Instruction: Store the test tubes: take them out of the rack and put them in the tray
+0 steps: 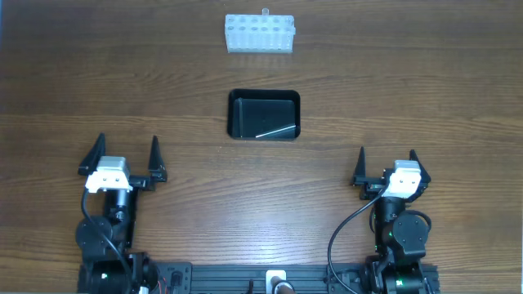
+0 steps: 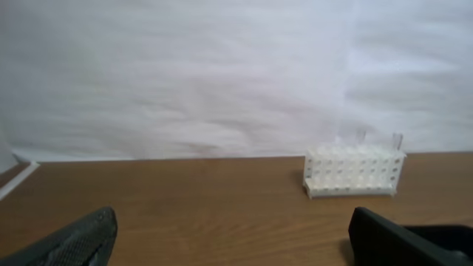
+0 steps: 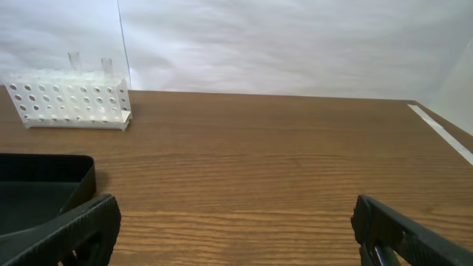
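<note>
Rack: white, rows of round holes
Tray: glossy black
Test tube: clear
Table: brown, wood grain
Left gripper: black with white body
Right gripper: black with white body
Backdrop: plain white

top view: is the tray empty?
No, one clear test tube lies slantwise on the floor of the black tray.

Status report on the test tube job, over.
Left gripper open, right gripper open, both empty, near their bases. One test tube lying in tray; at least two standing in rack. Nothing in the way.
</note>
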